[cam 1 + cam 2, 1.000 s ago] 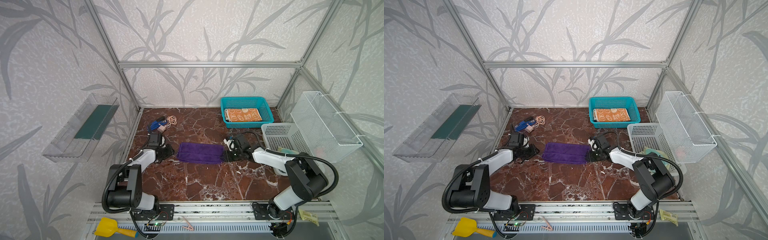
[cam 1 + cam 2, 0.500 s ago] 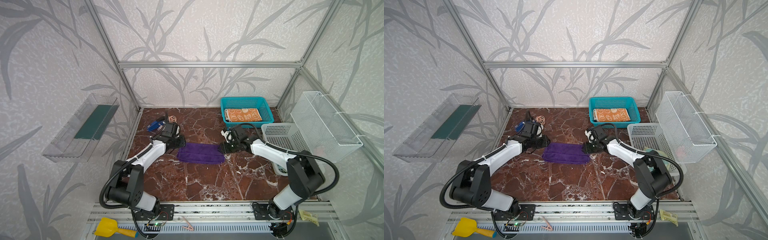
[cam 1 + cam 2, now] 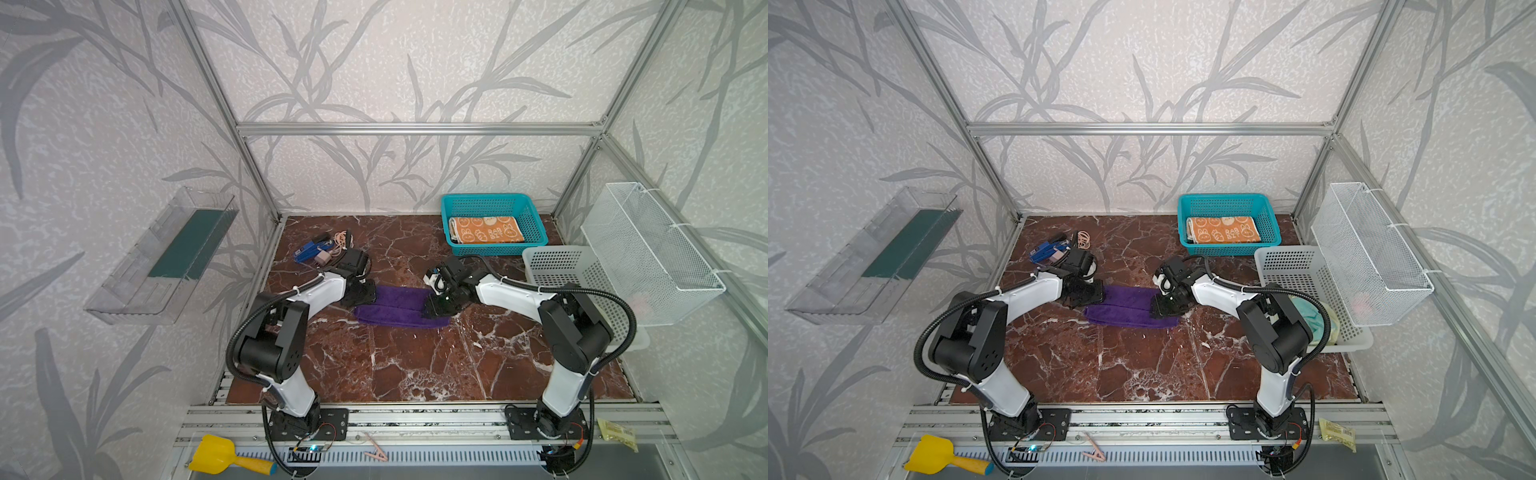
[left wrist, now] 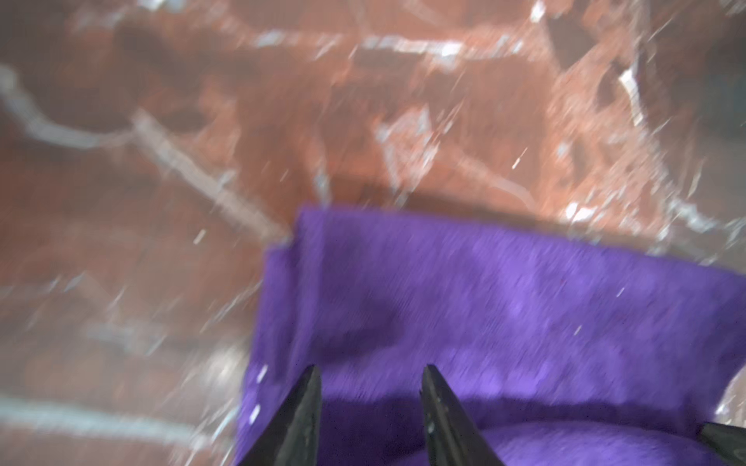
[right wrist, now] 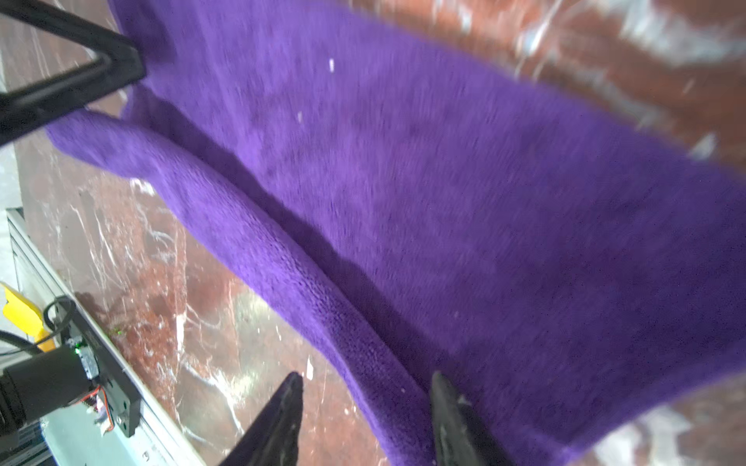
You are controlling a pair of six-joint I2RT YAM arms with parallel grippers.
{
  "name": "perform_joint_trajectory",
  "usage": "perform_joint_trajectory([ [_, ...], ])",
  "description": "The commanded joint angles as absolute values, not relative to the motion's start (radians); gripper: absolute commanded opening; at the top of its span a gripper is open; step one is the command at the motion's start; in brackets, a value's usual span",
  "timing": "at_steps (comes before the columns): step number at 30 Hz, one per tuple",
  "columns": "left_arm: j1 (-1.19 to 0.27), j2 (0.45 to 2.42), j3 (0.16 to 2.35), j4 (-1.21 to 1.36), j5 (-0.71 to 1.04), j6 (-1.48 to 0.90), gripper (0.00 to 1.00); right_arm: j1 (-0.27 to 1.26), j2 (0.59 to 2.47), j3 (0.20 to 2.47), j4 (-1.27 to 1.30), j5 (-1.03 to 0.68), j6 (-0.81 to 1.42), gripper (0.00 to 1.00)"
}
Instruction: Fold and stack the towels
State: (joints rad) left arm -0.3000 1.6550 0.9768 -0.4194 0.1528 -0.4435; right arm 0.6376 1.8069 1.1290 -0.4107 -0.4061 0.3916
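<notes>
Where purple towel (image 3: 395, 306) ends, left gripper (image 3: 365, 293), right gripper (image 3: 437, 308)

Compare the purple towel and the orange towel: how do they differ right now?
The purple towel is plain; the orange towel carries white rabbit prints. The purple towel lies out on the table, while the orange towel sits inside the teal basket. The purple towel is a long strip with a lengthwise fold; the orange towel is a shorter, neat rectangle. Both are soft cloths lying flat.
</notes>
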Motion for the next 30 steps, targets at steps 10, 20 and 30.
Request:
perform_joint_trajectory([
  [10, -0.305, 1.370, 0.747, -0.531, 0.076, -0.480, 0.44, 0.762, 1.568, 0.988, -0.515, -0.383, 0.502, 0.52],
  [20, -0.333, 1.435, 0.911, -0.467, 0.224, -0.487, 0.44, 0.585, 1.577, 1.039, -0.552, -0.218, 0.616, 0.58],
  [30, -0.334, 1.638, 0.927, -0.391, 0.333, -0.506, 0.43, 0.584, 1.855, 1.159, -0.471, -0.234, 0.744, 0.63],
])
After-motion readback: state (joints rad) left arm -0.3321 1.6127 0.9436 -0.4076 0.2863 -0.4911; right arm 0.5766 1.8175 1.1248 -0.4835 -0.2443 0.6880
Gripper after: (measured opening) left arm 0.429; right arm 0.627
